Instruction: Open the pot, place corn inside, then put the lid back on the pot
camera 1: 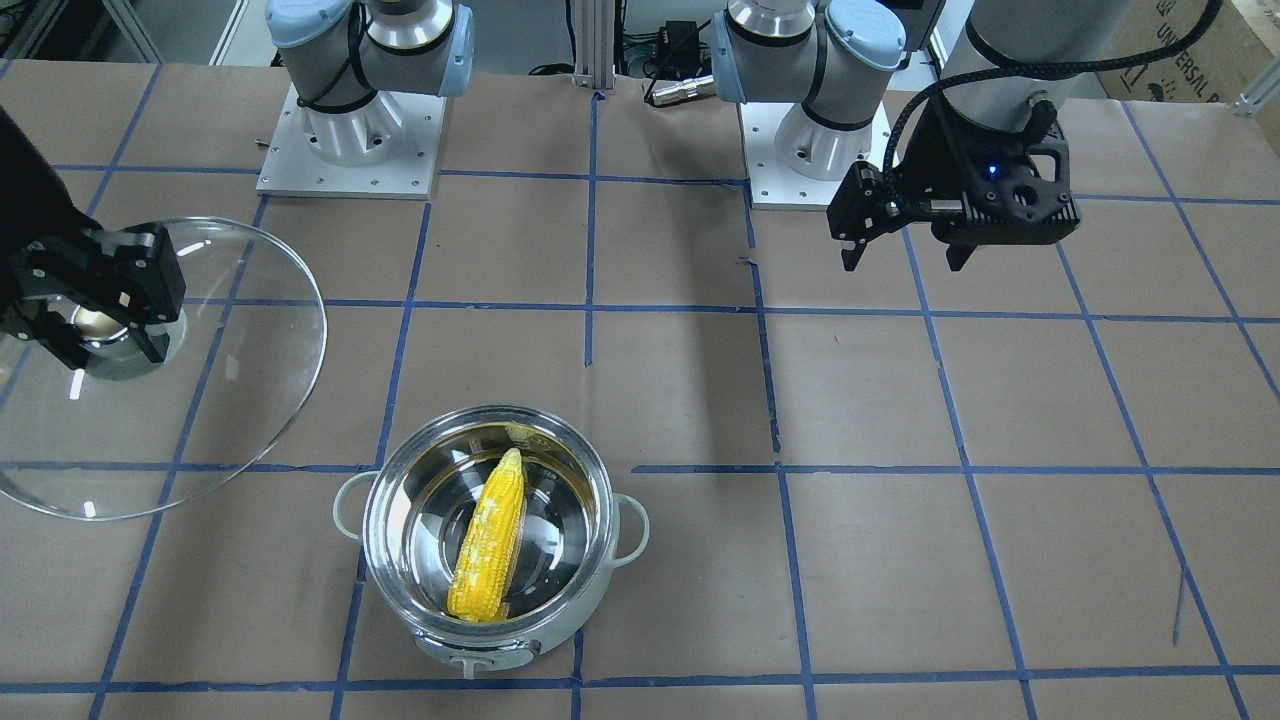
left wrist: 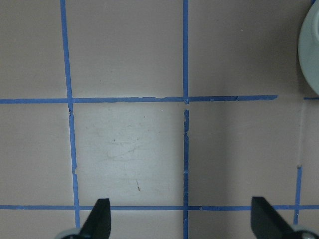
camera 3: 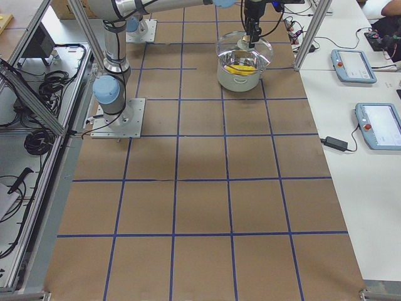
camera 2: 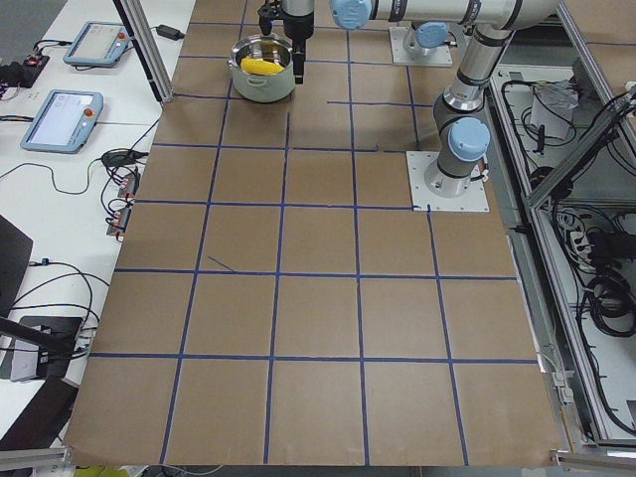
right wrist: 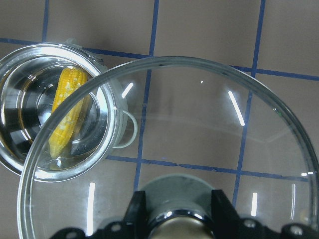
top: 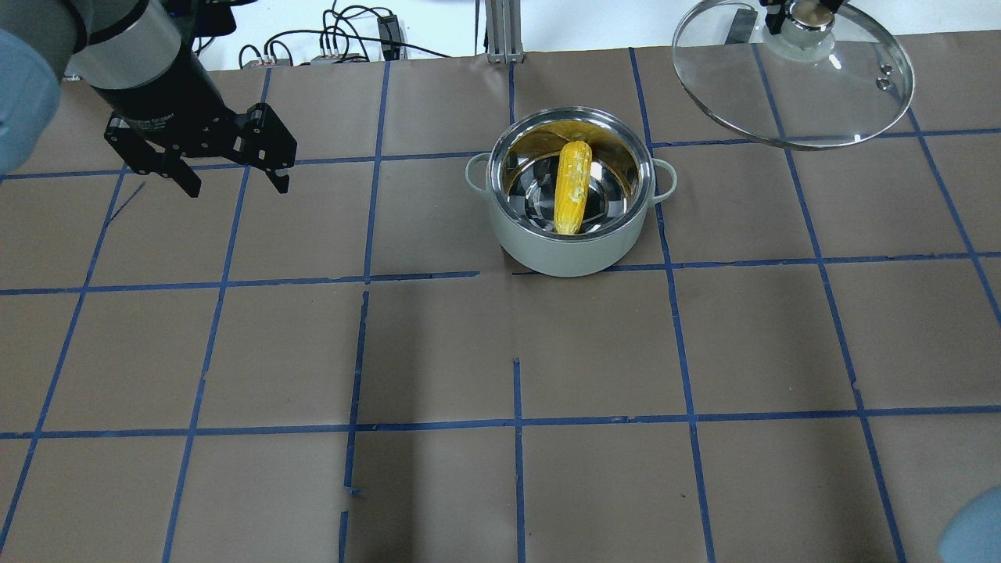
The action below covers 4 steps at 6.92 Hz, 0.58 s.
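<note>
The pot stands open on the table, and it also shows in the overhead view. The yellow corn lies inside it, leaning on the wall. My right gripper is shut on the beige knob of the glass lid and holds it in the air, tilted, off to the pot's side. In the right wrist view the lid partly overlaps the pot's rim and the corn. My left gripper is open and empty, away from the pot.
Brown paper with a blue tape grid covers the table. The two arm bases stand at the robot's edge. Cables and a post lie beyond the far edge. The pot's edge shows at the left wrist view's right.
</note>
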### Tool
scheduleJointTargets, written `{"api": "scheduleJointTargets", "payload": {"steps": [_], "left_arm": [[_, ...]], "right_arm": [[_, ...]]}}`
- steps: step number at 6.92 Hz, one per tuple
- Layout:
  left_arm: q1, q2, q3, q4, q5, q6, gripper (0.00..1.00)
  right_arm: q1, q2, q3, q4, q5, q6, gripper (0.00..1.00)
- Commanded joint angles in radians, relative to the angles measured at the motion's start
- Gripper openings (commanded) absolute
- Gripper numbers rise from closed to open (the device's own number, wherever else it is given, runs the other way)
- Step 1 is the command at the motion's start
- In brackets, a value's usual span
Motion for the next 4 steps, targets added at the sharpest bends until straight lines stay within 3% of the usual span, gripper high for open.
{"api": "scheduleJointTargets", "payload": {"steps": [1,4], "left_arm": [[-0.013,0.020,-0.018,-0.002,0.001,0.001,1.00],[-0.013,0.002,0.011,-0.007,0.060,0.001,1.00]], "right_arm": [[0.028,-0.014,0.000,0.008,0.008,0.010,0.06],[0.185,0.064,0.022,-0.011,0.008,0.163,0.06]]}}
